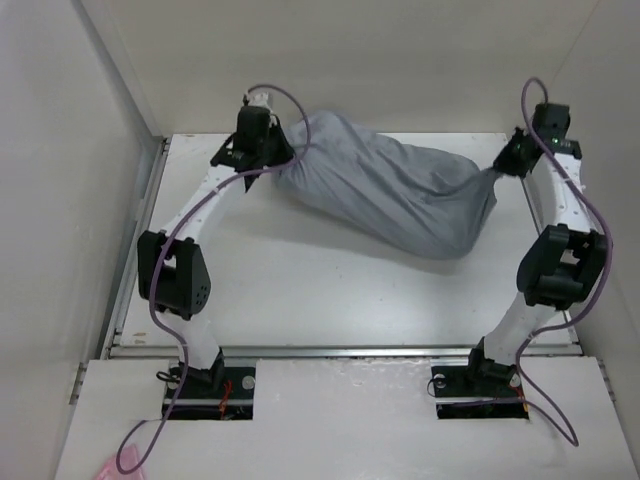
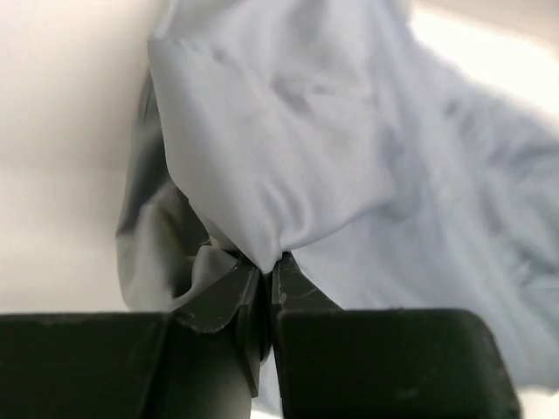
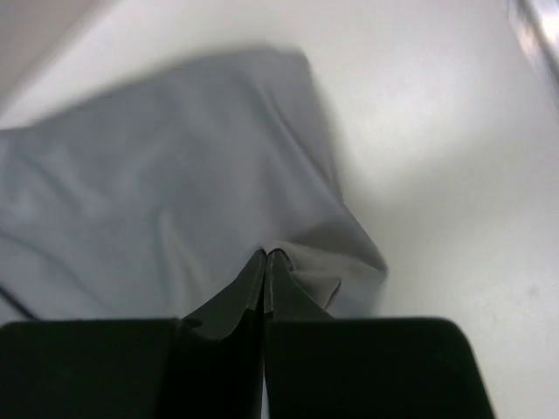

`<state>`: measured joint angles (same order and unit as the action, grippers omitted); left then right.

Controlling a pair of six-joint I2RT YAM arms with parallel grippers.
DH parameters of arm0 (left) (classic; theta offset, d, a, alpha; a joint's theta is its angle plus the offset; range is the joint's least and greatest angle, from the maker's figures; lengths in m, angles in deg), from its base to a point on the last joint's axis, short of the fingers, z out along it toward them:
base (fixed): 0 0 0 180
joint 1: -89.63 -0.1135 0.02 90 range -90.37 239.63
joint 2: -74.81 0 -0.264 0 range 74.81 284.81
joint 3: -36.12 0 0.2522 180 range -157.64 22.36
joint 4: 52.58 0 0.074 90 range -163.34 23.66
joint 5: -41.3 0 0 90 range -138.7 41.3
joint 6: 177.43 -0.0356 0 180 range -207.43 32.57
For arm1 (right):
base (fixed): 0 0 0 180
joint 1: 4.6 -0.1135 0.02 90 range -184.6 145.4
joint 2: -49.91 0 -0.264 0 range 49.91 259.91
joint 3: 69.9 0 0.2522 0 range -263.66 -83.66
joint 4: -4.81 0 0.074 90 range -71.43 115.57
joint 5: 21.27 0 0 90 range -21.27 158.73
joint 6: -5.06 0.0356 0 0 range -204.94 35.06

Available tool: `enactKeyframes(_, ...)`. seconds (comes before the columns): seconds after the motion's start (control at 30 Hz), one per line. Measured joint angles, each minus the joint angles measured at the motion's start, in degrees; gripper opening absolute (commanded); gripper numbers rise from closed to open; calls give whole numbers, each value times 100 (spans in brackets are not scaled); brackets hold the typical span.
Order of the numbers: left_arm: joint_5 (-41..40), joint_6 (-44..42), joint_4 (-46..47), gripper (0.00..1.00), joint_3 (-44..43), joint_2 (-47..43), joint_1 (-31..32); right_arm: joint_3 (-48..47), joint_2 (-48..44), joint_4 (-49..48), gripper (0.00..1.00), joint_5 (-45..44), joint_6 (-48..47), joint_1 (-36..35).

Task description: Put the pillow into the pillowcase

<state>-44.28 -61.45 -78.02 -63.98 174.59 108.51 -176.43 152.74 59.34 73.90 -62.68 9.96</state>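
— Left hand, what's its state?
— Closed tight on one end of the grey pillowcase; right hand pinches the opposite end.
— And where does it lie?
— Stretched between them, bulging, across the far half of the bench

Left arm and right arm: white links, black joints, purple cables rising from the table's near edge; left gripper seemingly matte black.

The bulging pillowcase wholly hides whatever fills it.
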Motion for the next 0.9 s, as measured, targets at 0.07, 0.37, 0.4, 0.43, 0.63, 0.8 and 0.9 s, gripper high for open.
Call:
enactKeyframes(0.07, -44, -120, 31, 0, -839, 240, -61, -994, 168, 0, 0, 48, -74, -4)
enactKeyframes(0.37, -645, 94, 415, 40, 1659, -1414, -365, 1818, -2326, -863, 23, -66, -2, -4)
enactKeyframes(0.4, -706, 208, 374, 68, 2048, -1436, -435, 2286, -2420, -890, 39, -105, 72, 17)
enactKeyframes(0.43, -761, 293, 315, 76, 2380, -1381, -490, 2883, -2367, -887, 39, -131, 179, 72)
enactKeyframes(0.63, -970, 1200, -192, 100, 3508, -1132, -664, 3390, -581, -1220, 46, 63, 280, 710)
enactKeyframes(0.8, -1401, 1652, -776, 100, 3488, -1943, -750, 3390, -1285, -1099, 72, 184, 271, 741)
enactKeyframes(0.9, -1814, 1832, -1349, 100, 3228, -2297, -837, 3335, -2446, -1036, 81, 149, 205, 710)
